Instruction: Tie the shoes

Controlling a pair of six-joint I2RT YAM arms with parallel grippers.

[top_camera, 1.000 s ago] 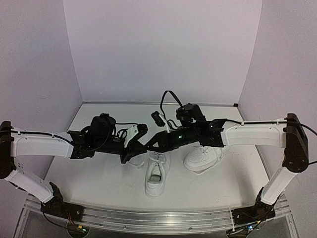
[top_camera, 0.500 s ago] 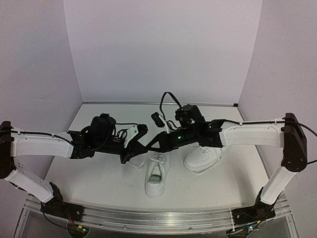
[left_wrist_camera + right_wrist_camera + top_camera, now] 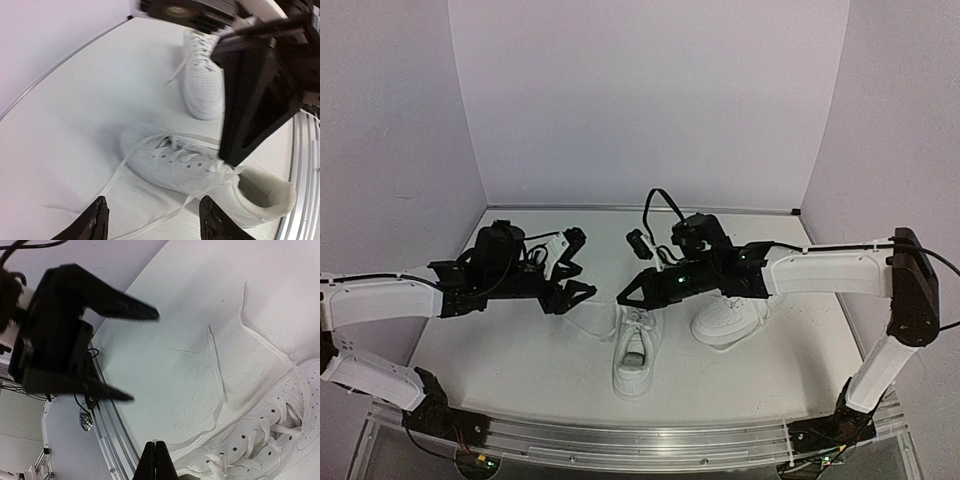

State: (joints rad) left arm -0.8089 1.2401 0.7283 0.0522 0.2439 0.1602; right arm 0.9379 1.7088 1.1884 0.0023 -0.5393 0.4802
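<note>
Change noted: the left gripper (image 3: 584,263) has drawn back from the near shoe (image 3: 638,352) toward that shoe's left and now hangs clear of it, jaws wide apart and empty. A loose lace (image 3: 588,322) lies slack on the table (image 3: 510,350) just left of the near shoe. No knot is formed, so the tying is judged to be at an early stage.

The right gripper (image 3: 624,297) reaches over the near shoe's lacing with its fingers closed together. Whether a lace is pinched cannot be told. The left arm is stretched low and roughly level. The second shoe (image 3: 730,318) sits just right of the near shoe.
</note>
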